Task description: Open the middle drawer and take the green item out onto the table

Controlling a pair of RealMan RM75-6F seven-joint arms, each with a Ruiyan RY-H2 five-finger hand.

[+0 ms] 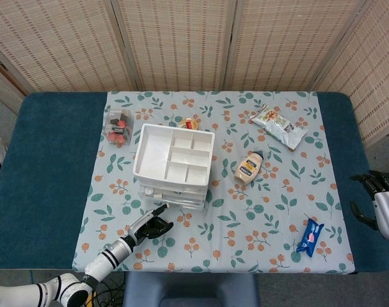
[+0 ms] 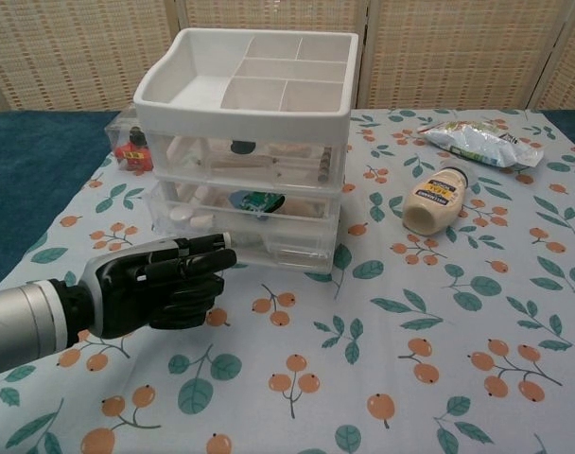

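Left hand (image 2: 160, 281): I am holding it low over the table (image 1: 47, 160), just in front of the drawers (image 2: 245, 151); fingers curling in, tips near the pulled-out middle drawer (image 2: 250, 227), and I cannot tell whether they are touching its front or gripping anything.
Right hand (image 1: 381, 192): I am keeping it at the table's right edge, well apart from everything, fingers spread, holding nothing.
Green item (image 2: 256, 200): lying inside the middle drawer, showing through the clear front.
Mayonnaise bottle (image 1: 249, 167): lying right of the drawers.
Snack bag (image 1: 279, 126): lying at far right.
Blue packet (image 1: 310, 236): lying near the front right.
Clear box (image 1: 117, 125): sitting left of the drawers, red contents showing.
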